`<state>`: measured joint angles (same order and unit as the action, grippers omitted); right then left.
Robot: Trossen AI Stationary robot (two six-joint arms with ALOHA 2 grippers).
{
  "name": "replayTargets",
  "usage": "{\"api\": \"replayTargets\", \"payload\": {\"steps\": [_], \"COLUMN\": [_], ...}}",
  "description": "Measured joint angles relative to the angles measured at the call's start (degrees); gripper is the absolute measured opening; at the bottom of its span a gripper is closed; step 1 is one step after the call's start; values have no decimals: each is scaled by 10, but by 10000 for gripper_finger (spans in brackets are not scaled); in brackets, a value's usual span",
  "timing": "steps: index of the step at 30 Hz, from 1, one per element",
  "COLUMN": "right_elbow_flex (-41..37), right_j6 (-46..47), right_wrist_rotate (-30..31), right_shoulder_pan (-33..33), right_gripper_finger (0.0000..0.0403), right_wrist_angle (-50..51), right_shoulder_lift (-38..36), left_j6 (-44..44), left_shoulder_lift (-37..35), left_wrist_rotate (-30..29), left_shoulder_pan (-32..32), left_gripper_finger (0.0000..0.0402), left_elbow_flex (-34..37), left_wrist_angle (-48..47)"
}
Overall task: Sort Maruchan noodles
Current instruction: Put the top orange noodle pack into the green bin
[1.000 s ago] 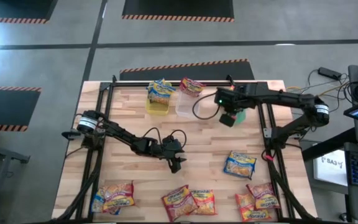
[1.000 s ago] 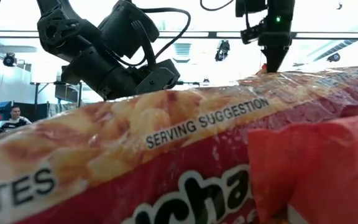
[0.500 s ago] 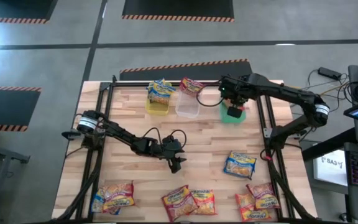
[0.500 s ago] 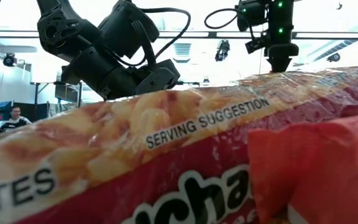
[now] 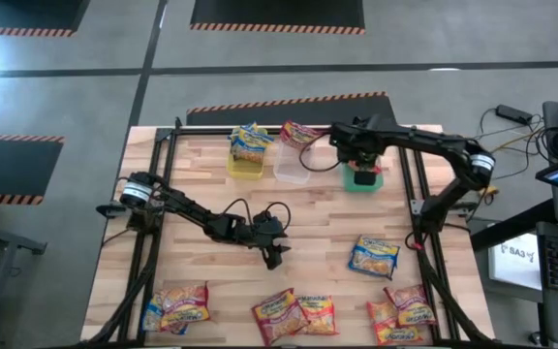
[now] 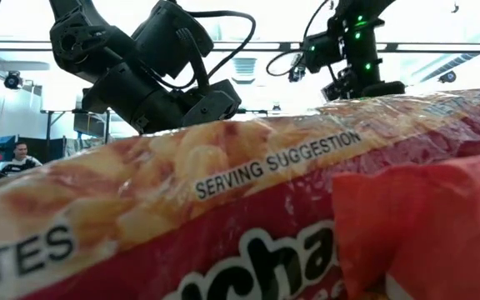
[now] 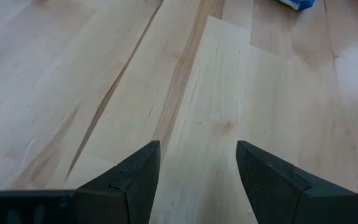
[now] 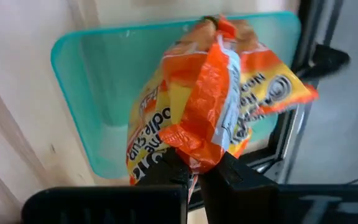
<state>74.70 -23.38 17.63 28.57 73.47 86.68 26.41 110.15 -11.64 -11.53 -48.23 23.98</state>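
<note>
In the right wrist view an orange-and-yellow Maruchan noodles packet (image 8: 210, 106) hangs over the green bin (image 8: 92, 74), with my right gripper (image 8: 197, 165) shut on it. In the high view that gripper (image 5: 361, 171) stands above the green bin (image 5: 349, 184) at the far right. My left gripper (image 7: 197, 168) is open over bare wood at mid-table (image 5: 274, 254), touching nothing. Other packets lie flat along the near edge (image 5: 177, 305) (image 5: 294, 315) (image 5: 400, 315), and one lies at right (image 5: 374, 255). The yellow bin (image 5: 245, 167) holds packets; a red one lies at the clear bin's far rim. My right gripper pinches a crumpled, bunched part of the orange packet's wrapper (image 8: 194, 146) between its two fingers. The fingers come from above, pointing steeply down. The packet hangs below them, twisted and tilted, over the green bin; whether it touches the bin's floor I cannot tell.
A red packet (image 6: 223, 233) lies right in front of the low camera and fills most of that view. Black frame rails run along the table's left and right sides (image 5: 419, 223). Bare wood shows between the bins and the near row of packets.
My right arm has shifted slightly toward the table's far side over the green bin, its wrist has rolled, and the gripper has sunk a little, staying shut on the orange packet. In the low view its fingertips have dropped out of sight behind the near packet.
</note>
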Motion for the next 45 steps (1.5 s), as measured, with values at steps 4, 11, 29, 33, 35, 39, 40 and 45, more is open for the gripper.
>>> {"api": "replayTargets", "payload": {"steps": [4, 11, 29, 33, 35, 39, 40, 45], "right_elbow_flex": [0, 0, -1, -1, -1, -1, -1, 11], "right_j6": [-60, -94, -188, -149, -133, -122, -122, -68], "right_wrist_rotate": [4, 8, 108, 78, 74, 81, 83, 156], "right_shoulder_pan": [6, 29, 33, 35, 38, 44, 45, 44], "right_gripper_finger": [8, 8, 9, 28, 43, 77, 85, 113], "right_wrist_angle": [0, 0, -25, -25, -25, -27, -29, -36], "right_shoulder_lift": [30, 75, 72, 72, 72, 71, 70, 63], "left_j6": [0, 0, 6, 6, 6, 6, 6, 6], "left_shoulder_lift": [0, 0, 0, 0, 0, 0, 0, 0], "left_wrist_rotate": [0, 0, -13, -13, -13, -14, -14, -14], "left_shoulder_pan": [0, 0, 2, 2, 2, 2, 2, 2], "left_gripper_finger": [196, 196, 196, 196, 196, 196, 196, 196], "left_elbow_flex": [0, 1, 1, 1, 1, 1, 1, 1], "left_wrist_angle": [0, -2, -9, -9, -9, -9, -9, -9]}}
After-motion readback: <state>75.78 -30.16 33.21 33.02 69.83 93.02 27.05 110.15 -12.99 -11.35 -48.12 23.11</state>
